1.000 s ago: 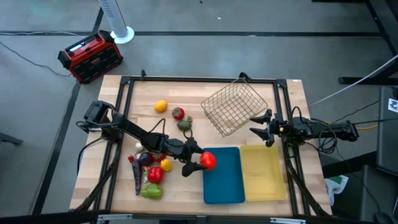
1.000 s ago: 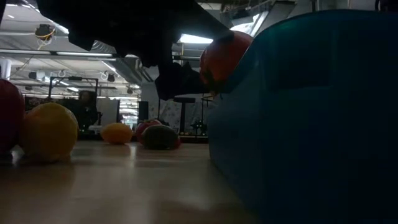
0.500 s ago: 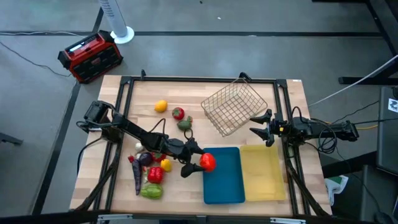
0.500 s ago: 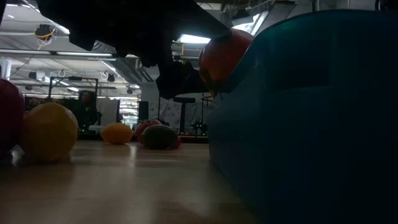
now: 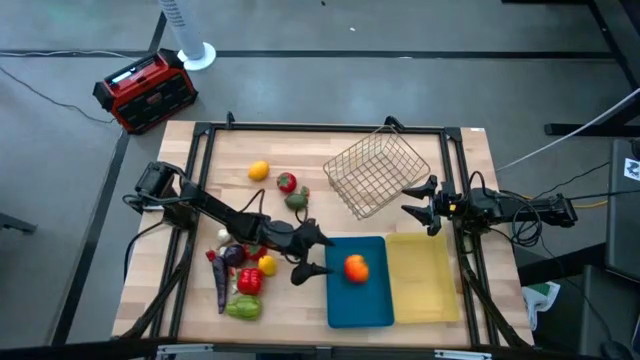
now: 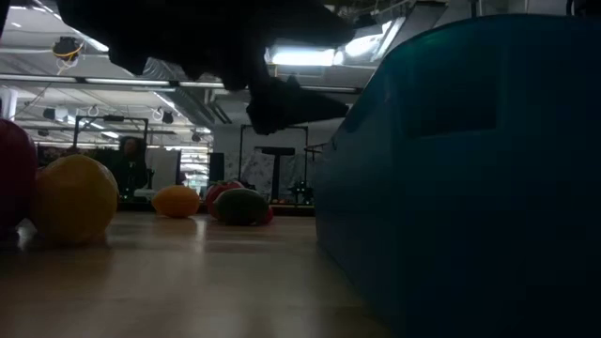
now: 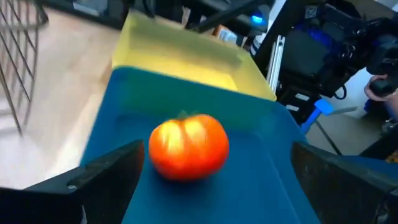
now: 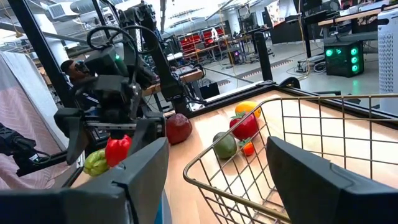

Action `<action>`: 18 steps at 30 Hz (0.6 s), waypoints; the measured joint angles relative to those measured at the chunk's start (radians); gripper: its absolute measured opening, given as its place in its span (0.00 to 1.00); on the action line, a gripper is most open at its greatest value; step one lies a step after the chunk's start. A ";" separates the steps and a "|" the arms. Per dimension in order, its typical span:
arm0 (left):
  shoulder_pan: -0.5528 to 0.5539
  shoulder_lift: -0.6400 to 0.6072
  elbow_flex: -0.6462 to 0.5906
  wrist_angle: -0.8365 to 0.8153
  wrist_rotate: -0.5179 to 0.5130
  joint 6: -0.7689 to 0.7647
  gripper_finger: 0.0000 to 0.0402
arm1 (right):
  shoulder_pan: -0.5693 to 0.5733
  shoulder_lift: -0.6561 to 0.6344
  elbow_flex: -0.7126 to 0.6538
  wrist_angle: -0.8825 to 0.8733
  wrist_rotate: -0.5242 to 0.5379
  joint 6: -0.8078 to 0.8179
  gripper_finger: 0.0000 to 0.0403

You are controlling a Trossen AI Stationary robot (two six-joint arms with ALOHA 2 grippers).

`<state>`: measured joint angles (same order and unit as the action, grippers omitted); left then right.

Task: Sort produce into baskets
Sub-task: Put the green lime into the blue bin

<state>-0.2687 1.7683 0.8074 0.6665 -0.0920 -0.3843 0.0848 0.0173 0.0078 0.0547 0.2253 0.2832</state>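
Bench [image 5: 400,315]: pale wood, dark frame rails. Wire-mesh basket [image 5: 375,172] at about 1 o'clock from bench centre, standing upright, nothing visible in it. Blue tray [image 5: 372,297] at 5 o'clock, touching the pale yellow tray [image 5: 422,275] on its 3 o'clock side. Left arm reaches from the bench's 9 o'clock edge; left claw [image 5: 318,254] sits at the blue tray's 9 o'clock rim, fingers spread wide, holding nothing. Right claw [image 5: 419,205] at the basket's 4 o'clock corner, above the yellow tray's far edge, fingers parted, empty. Orange-red tomato [image 5: 355,267] lies in the blue tray, apart from the left claw; the left wrist view shows it between the spread fingers but untouched. Loose produce: a cluster [image 5: 240,275] of red, yellow, green and purple pieces at 8 o'clock; orange fruit [image 5: 258,170], red piece [image 5: 287,182] and green piece [image 5: 297,199] at 11 o'clock.
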 joint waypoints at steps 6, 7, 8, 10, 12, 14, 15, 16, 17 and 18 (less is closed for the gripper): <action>0.048 -0.030 0.000 0.030 -0.009 0.106 0.99 | 0.000 0.000 0.000 0.000 0.000 0.000 0.67; 0.058 -0.044 0.000 0.020 -0.009 0.127 0.99 | 0.000 0.000 0.000 0.000 -0.001 0.000 0.67; 0.068 -0.055 0.000 0.020 -0.009 0.147 0.99 | 0.000 0.000 0.000 0.000 0.000 0.000 0.67; 0.088 -0.082 0.000 0.018 -0.009 0.184 0.99 | 0.000 0.000 0.000 -0.002 -0.001 0.000 0.67; 0.101 -0.111 0.000 0.018 -0.010 0.213 0.99 | 0.000 0.000 0.000 -0.002 -0.001 0.000 0.67; 0.111 -0.143 0.000 0.016 -0.010 0.237 0.99 | 0.000 0.000 0.000 -0.002 -0.002 0.000 0.67; 0.113 -0.160 0.001 0.012 -0.010 0.238 0.99 | 0.000 0.000 0.000 -0.002 -0.002 0.000 0.67; 0.115 -0.174 0.000 0.007 -0.009 0.236 0.99 | 0.000 0.000 0.000 -0.002 -0.002 0.000 0.67; 0.116 -0.188 0.000 0.002 -0.009 0.231 0.99 | 0.000 0.000 0.000 -0.002 -0.002 0.000 0.67; 0.116 -0.201 0.000 -0.003 -0.009 0.232 0.99 | 0.000 0.000 0.000 -0.002 -0.002 0.000 0.67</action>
<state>-0.1530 1.5671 0.8078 0.6631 -0.1013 -0.1525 0.0845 0.0174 0.0079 0.0525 0.2230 0.2829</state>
